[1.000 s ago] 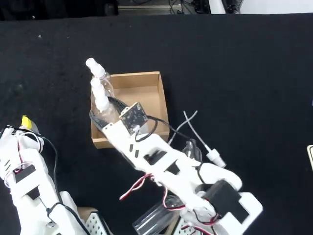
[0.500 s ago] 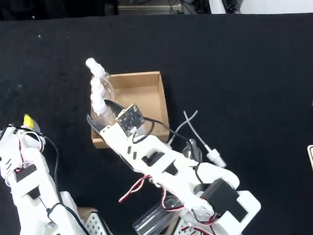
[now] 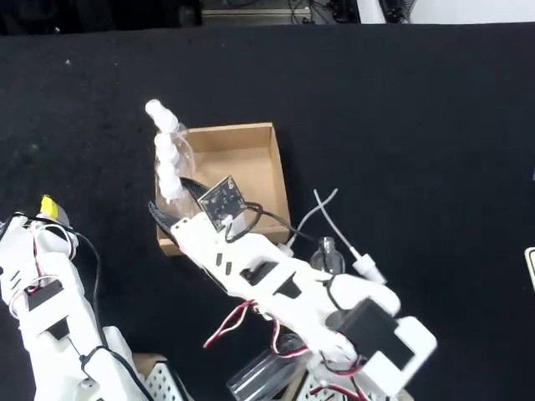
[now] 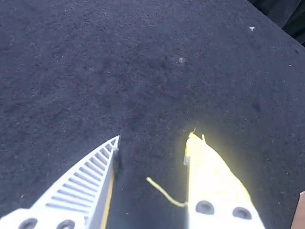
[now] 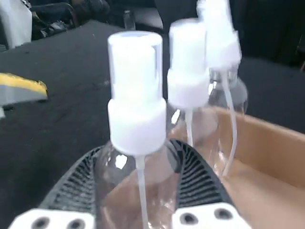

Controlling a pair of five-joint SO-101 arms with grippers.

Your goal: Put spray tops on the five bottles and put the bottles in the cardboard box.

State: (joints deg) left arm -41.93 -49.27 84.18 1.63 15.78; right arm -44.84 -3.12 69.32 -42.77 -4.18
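Looking down from high: right pincer at the cardboard box's near-left corner, capped bottles just beyond; left wrist: left pincer part open, empty, over black bench; right wrist: clamped round a spray-topped bottle.

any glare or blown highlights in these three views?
Left wrist view: the yellow finger of the left end effector is blown out and haloed. Right wrist view: spray tops bright white, small reflections on the held bottle. High view: even light, no glare on the box.
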